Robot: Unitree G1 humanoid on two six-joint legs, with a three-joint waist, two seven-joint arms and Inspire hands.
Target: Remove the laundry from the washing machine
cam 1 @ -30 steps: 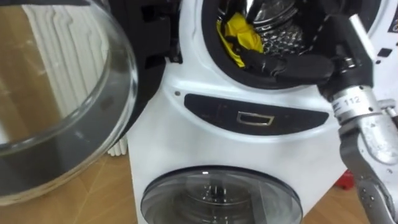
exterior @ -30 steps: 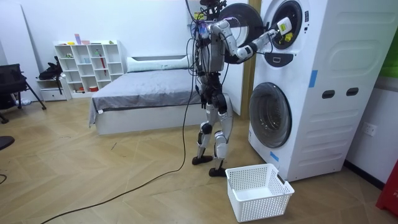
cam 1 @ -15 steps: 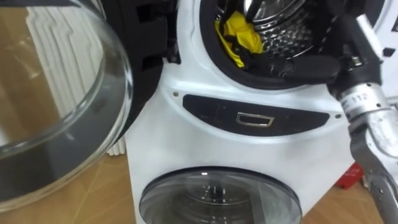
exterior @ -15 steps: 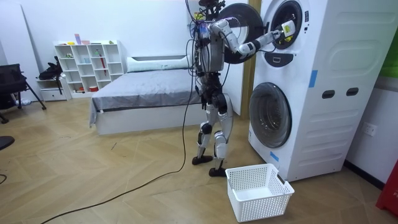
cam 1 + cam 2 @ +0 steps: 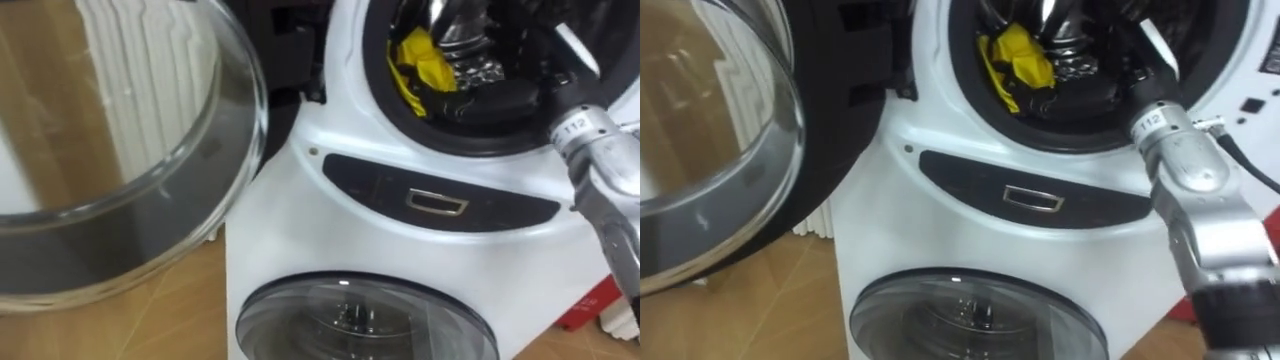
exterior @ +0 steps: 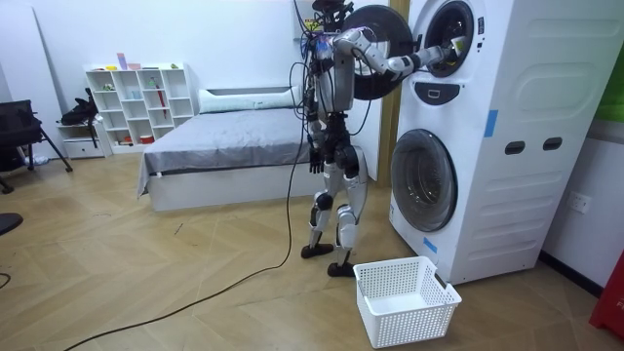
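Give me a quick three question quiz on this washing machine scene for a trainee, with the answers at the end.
1. Multiple choice: what does the right hand reach into? A: the upper drum. B: the lower machine. C: a drawer.
2. True or false: the yellow cloth lies in the white basket on the floor.
3. Fill in: the upper machine's round glass door stands ____.

Key: 1 A. 2 false, the yellow cloth is in the upper drum. 3 open.
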